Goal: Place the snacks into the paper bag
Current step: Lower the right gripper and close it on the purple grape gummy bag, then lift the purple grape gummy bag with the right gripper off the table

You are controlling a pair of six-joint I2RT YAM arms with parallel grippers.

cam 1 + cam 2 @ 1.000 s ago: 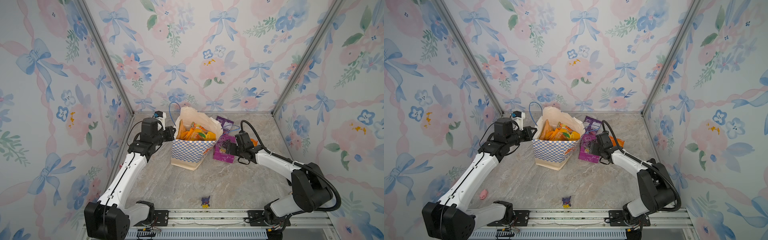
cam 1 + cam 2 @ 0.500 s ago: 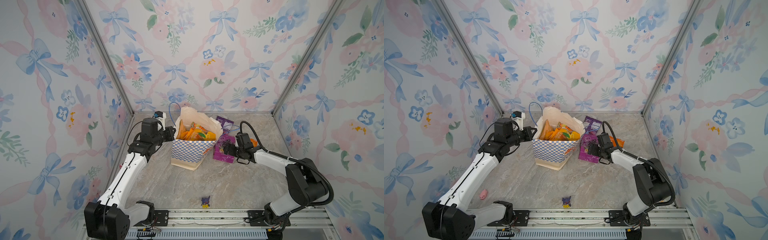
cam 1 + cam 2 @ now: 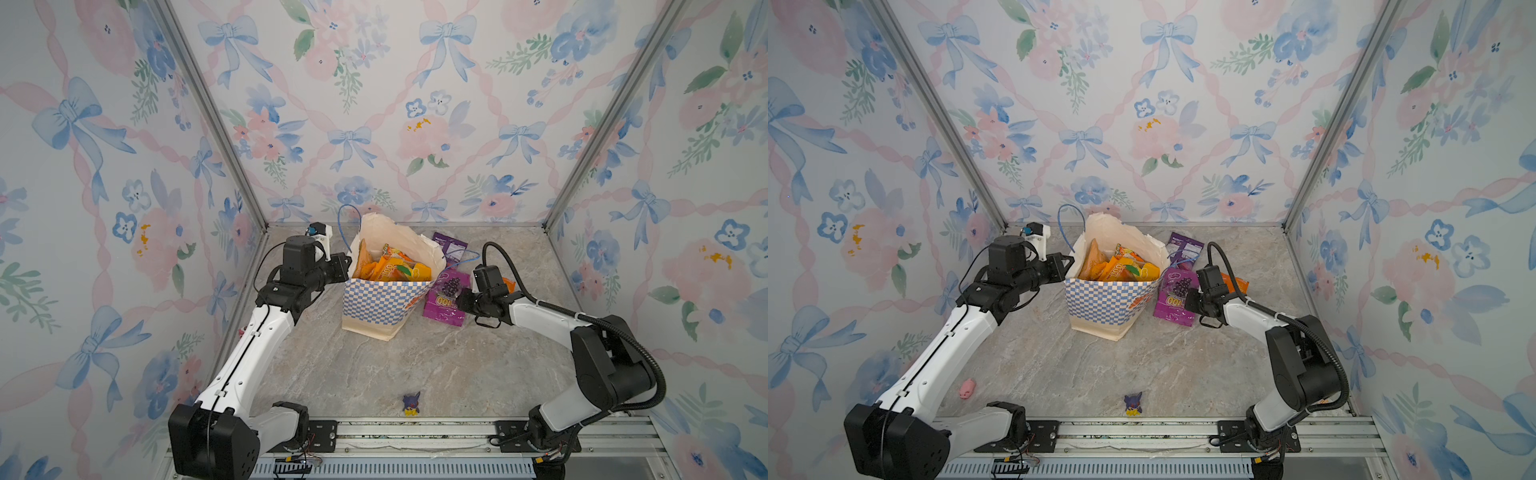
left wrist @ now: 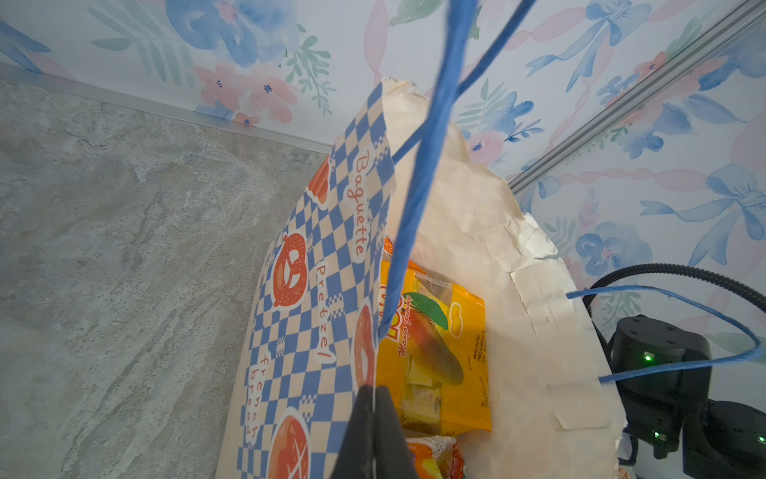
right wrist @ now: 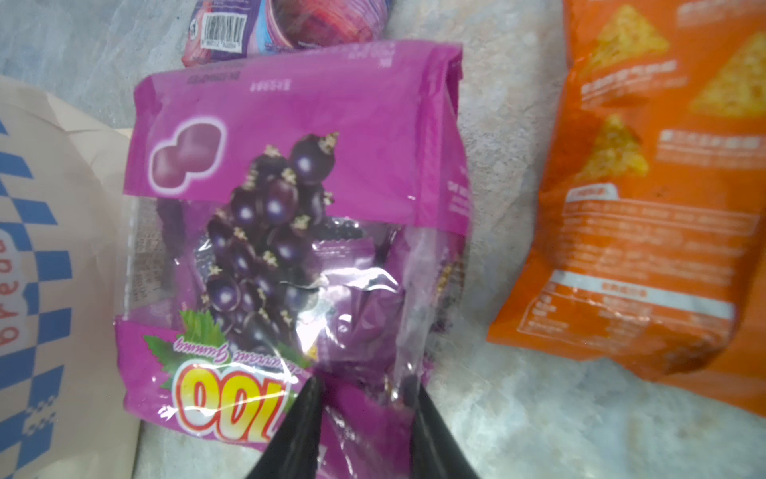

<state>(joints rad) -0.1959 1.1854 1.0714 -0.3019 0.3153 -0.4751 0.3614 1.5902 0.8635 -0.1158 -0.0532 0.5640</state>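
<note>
The paper bag stands upright mid-table with several yellow and orange snacks inside. My left gripper is shut on the bag's left rim. A purple "100" snack packet lies flat against the bag's right side. My right gripper has its jaws closed in on the packet's near corner, the plastic bunched between them. An orange chip packet lies just beyond that arm. Another purple packet lies behind.
A tiny purple-and-yellow figurine stands near the front rail. A small pink object lies under the left arm. The bag's blue cord handles loop above its rim. Floral walls close in on three sides.
The right gripper's jaws have closed from wide open onto the purple packet's corner after edging toward it. The left gripper and the bag have not moved.
</note>
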